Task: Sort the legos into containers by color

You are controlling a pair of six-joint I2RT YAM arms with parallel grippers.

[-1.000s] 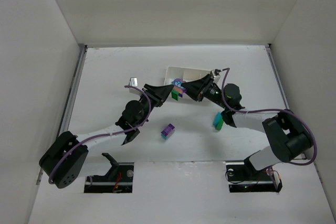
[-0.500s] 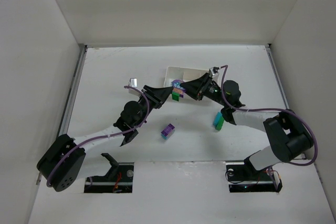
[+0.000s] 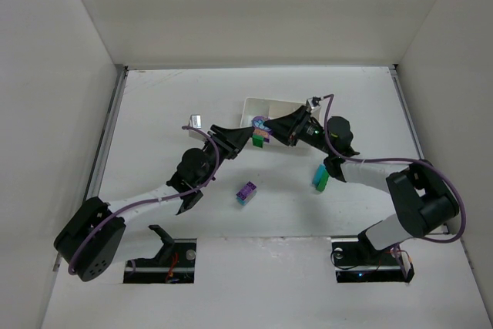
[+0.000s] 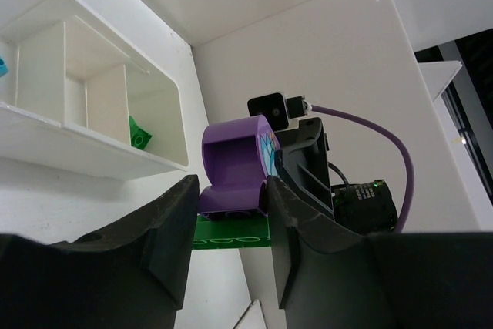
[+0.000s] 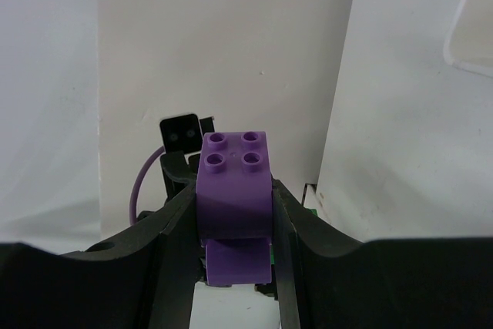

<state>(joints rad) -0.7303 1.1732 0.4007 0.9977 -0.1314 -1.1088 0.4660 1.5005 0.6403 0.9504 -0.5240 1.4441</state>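
A two-colour stack of legos hangs above the table between both arms, just in front of the white tray (image 3: 271,103). My left gripper (image 3: 251,139) is shut on its green brick (image 4: 231,233). My right gripper (image 3: 267,129) is shut on the purple brick (image 5: 233,186) stuck to the green one. In the left wrist view the purple brick (image 4: 235,161) sits on the green one, between my fingers (image 4: 166,229). The tray's containers (image 4: 92,98) hold a green lego (image 4: 139,135) and a teal one at the frame's edge.
A purple-and-teal stack (image 3: 246,193) lies on the table near the middle. A teal-and-green stack (image 3: 319,178) lies under the right forearm. A small grey camera (image 3: 193,121) sits on the left wrist. White walls enclose the table.
The right wrist has shifted very slightly toward the far side. Both grippers stay closed on the stack.
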